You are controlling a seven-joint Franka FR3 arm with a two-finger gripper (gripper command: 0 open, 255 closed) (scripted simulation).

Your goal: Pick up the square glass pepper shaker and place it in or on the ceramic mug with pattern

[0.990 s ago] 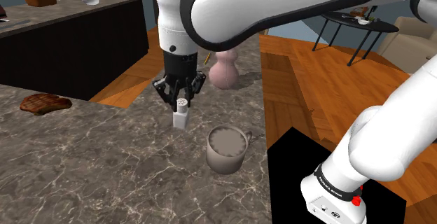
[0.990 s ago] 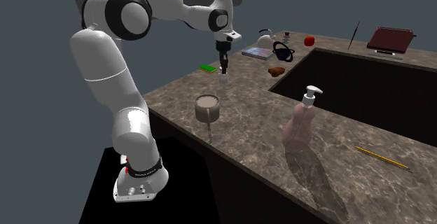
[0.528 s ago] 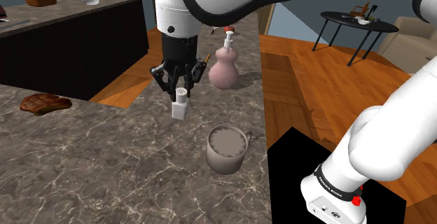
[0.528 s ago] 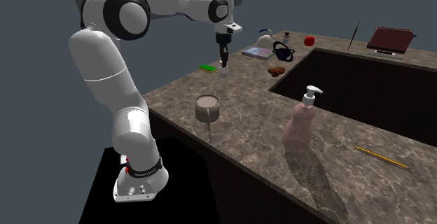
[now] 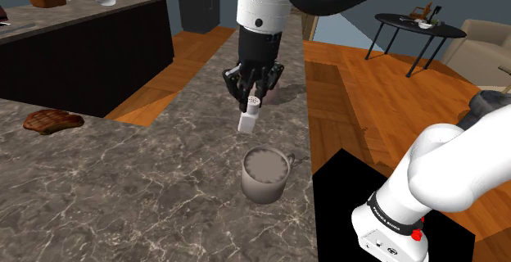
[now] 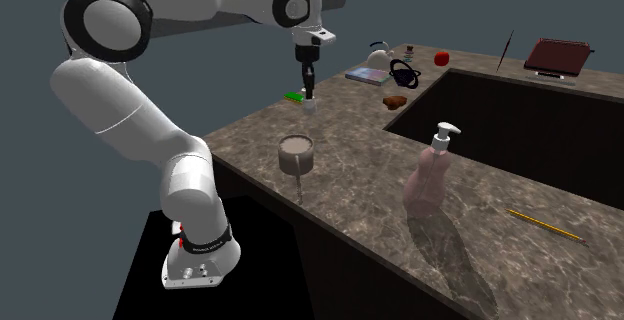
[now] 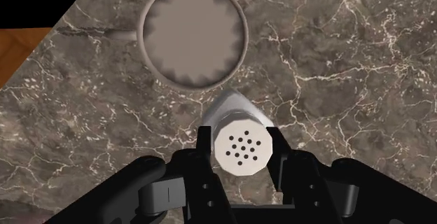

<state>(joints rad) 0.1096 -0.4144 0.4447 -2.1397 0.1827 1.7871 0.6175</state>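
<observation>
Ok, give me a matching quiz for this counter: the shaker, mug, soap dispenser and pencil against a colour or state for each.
Things:
1. shaker
2. mug
3. soap dispenser
4. pencil

States:
A. yellow, lying flat
B. clasped in the tool
C. pink with a white pump
D. standing upright, open-topped, on the counter

Pairs: 1-B, 2-D, 3-C, 4-A

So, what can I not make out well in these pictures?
Pepper shaker, wrist view: its holed cap and the gripper hide most of its body.
Mug, shoulder view: any pattern is too faint to tell.
Far small things, second exterior view: too small to name.
Arm, shoulder view: upper links cut off by the top edge.
</observation>
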